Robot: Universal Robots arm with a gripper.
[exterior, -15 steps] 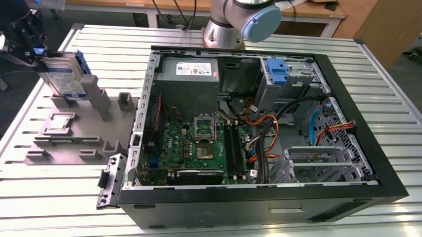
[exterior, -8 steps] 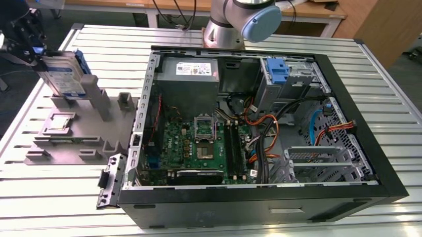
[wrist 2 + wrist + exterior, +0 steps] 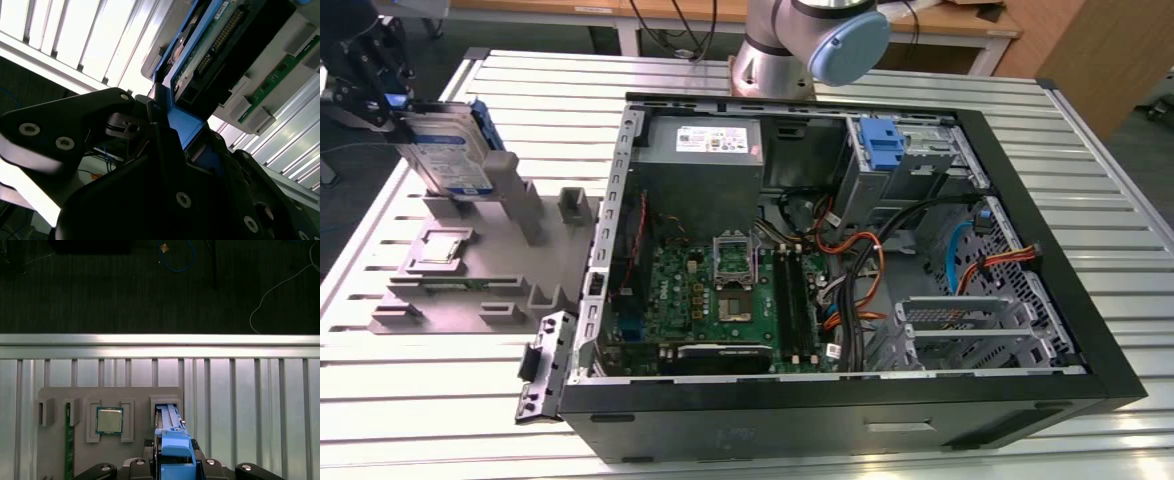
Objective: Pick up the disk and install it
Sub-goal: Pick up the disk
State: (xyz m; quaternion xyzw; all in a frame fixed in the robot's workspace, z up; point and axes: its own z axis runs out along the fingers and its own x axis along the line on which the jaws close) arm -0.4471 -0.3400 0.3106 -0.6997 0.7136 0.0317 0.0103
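The disk (image 3: 450, 152) stands upright at the far left of the exterior view, silver with a white-and-blue label and blue rails. Its lower end is at the slot of the grey holder block (image 3: 467, 290). My gripper (image 3: 394, 108) comes at it from above and is shut on its top edge. In the first wrist view the blue carrier of the disk (image 3: 175, 450) sits between my fingers, over the holder's slot (image 3: 167, 412). The second wrist view has the green circuit underside of the disk (image 3: 210, 45) and a blue rail clamped by my gripper (image 3: 175, 135).
An open computer case (image 3: 1067, 300) lies to the exterior view's right of the holder, with a blue latch (image 3: 883, 140) at its drive bay. A small square chip (image 3: 109, 420) and a green memory stick (image 3: 69, 450) rest in the holder. The slatted table's edge (image 3: 160, 340) runs past it.
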